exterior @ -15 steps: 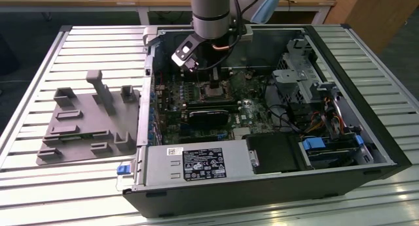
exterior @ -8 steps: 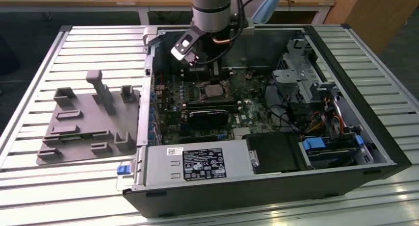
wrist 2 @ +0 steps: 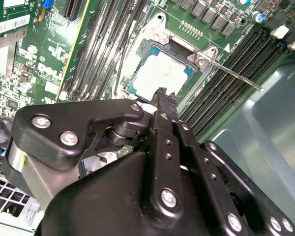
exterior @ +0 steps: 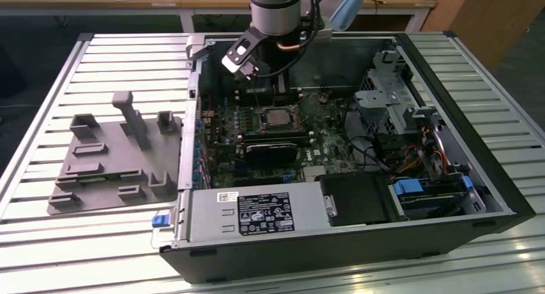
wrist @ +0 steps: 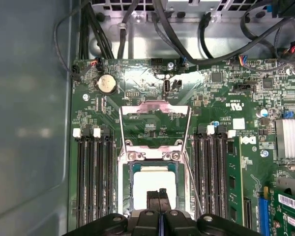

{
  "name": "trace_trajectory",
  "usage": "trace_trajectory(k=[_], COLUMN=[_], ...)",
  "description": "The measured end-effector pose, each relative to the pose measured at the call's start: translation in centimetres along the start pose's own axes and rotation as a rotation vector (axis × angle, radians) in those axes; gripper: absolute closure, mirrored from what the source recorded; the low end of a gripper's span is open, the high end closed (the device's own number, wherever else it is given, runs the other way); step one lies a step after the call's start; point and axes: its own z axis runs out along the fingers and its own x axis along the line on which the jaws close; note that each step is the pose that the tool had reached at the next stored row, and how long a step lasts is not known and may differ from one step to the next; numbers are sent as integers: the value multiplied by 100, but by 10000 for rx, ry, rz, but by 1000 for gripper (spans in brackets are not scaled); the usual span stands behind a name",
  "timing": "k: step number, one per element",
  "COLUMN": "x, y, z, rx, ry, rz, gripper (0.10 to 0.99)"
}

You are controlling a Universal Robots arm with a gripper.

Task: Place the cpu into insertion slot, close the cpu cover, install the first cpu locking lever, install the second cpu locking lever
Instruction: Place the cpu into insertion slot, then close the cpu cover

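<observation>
Since the cpu (wrist: 145, 183) already lies flat and square inside the slot (wrist: 124, 187), the placing step appears done, and the step in hand is judged to be closing the cover (wrist: 155, 105).

The cover is swung up and away from the slot on its hinge. Green board shows through its window, so it is not yet closed.

One lever (wrist 2: 236, 73) juts out from a corner of the slot as a bare rod, unlatched. The other lever cannot be made out with confidence.

The tool (wrist: 160, 194) hangs directly over the slot. Its two fingers are pressed together with nothing between them, and their tip sits at the cpu's near edge. Whether the tip touches the chip cannot be told.

Memory sockets (wrist: 93, 182) flank the slot on both sides. The case (exterior: 477, 179) encloses the slot and its board and rests on the slatted bench (exterior: 111, 51). A grey fixture (exterior: 111, 160) lies outside the case, well apart from the slot.

Judgement: closing the cover calls for contact on its free edge, the edge farthest from the slot. The push should then run about the hinge so the frame drops flat around the cpu. The lever rod should stay clear of the slot so the cover does not foul it.
</observation>
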Motion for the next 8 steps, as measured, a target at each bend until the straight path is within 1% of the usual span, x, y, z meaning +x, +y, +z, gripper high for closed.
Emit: trace_trajectory(k=[4, 8], x=[0, 0], y=[0, 0], z=[-1, -1], rx=[0, 0], ry=[-21, -23], rz=[-2, -2], gripper=[984, 984])
